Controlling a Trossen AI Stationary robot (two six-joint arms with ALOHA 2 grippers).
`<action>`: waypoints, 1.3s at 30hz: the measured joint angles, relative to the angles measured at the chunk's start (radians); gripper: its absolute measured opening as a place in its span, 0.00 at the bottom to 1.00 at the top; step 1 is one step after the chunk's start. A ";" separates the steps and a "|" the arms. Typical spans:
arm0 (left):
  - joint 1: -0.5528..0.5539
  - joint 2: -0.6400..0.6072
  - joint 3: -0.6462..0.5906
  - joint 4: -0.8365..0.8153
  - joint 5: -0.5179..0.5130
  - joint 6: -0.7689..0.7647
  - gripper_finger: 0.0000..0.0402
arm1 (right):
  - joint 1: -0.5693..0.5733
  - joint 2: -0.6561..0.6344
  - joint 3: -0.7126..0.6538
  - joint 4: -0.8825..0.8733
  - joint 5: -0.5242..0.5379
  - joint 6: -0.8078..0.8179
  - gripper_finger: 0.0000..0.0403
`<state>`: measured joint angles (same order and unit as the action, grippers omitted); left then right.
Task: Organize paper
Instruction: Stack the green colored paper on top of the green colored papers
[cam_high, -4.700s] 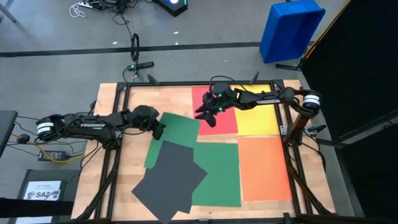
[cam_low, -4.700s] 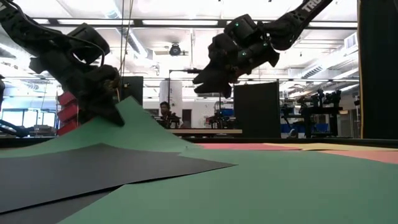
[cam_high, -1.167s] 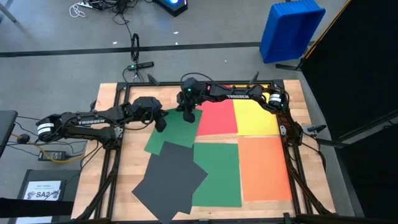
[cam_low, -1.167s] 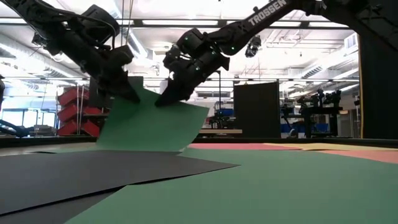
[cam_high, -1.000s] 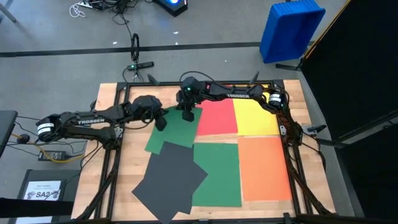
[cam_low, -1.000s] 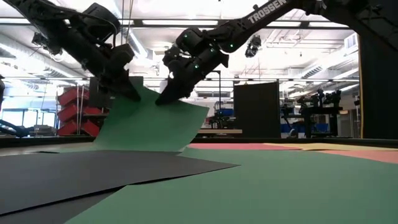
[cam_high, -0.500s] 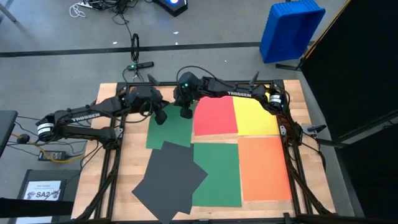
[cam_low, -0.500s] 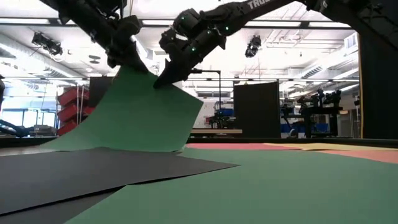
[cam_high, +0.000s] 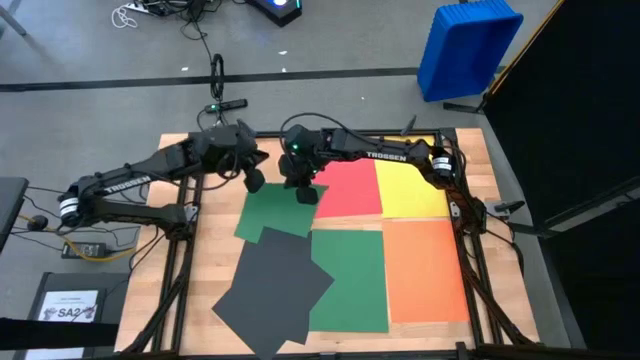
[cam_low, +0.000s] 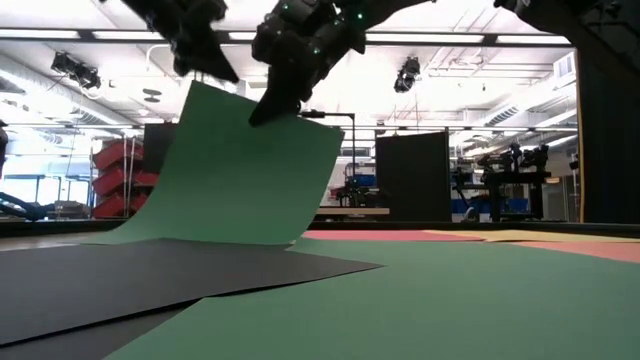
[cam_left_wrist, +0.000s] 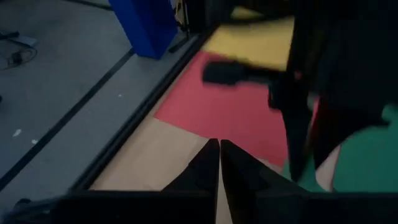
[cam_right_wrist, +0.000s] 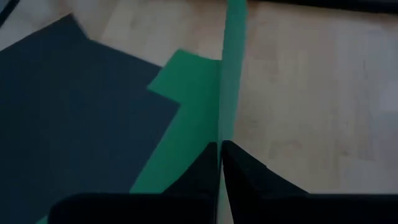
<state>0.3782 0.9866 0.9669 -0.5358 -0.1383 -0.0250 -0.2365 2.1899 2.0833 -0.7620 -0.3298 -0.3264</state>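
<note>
A green sheet of paper (cam_high: 275, 213) (cam_low: 240, 180) stands curved up from the table. Its near part lies flat, with a corner under the dark grey sheet (cam_high: 275, 290). My right gripper (cam_high: 305, 192) (cam_low: 258, 115) is shut on its raised far edge, high above the table. Red (cam_high: 348, 187), yellow (cam_high: 410, 190), orange (cam_high: 425, 270) and another green sheet (cam_high: 355, 280) lie flat side by side on the right half. My left gripper is shut with nothing between its two fingers, coming slanting down from the table's left. The green sheet's far left corner is lifted high; the sheet hangs below it in a curve. My right gripper pinches the green sheet's far edge (cam_right_wrist: 229, 134) between its two fingers, to the right of the left gripper. The sheet shows edge-on between the fingers, which slant down. The edge is lifted clear; the sheet's near part (cam_right_wrist: 186, 118) rests on the table.
A black frame (cam_high: 180, 250) runs around the wooden table. A blue bin (cam_high: 468, 45) and cables lie on the floor beyond the far edge. A small white printed sheet (cam_high: 75, 305) lies off the table's near left. Bare wood shows at the near left.
The left gripper has risen, and the right gripper has shut on the green sheet's far edge, which is now higher. The sheet has gone from a low slope to a steep, tall curve, while its near part has stayed on the table by the dark sheet.
</note>
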 joint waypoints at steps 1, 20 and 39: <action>0.000 -0.003 0.022 -0.011 0.000 0.000 0.00 | 0.004 0.000 0.003 -0.010 -0.005 -0.001 0.00; -0.075 -0.432 -0.265 -0.247 -0.132 -0.575 0.00 | 0.018 0.000 0.006 -0.026 -0.032 0.008 0.00; -0.183 -0.528 -0.655 0.000 0.087 -0.536 0.26 | 0.021 0.000 0.006 -0.030 -0.040 0.008 0.00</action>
<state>0.1951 0.4587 0.3121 -0.5360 -0.0514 -0.5614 -0.2157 2.1899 2.0888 -0.7916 -0.3702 -0.3180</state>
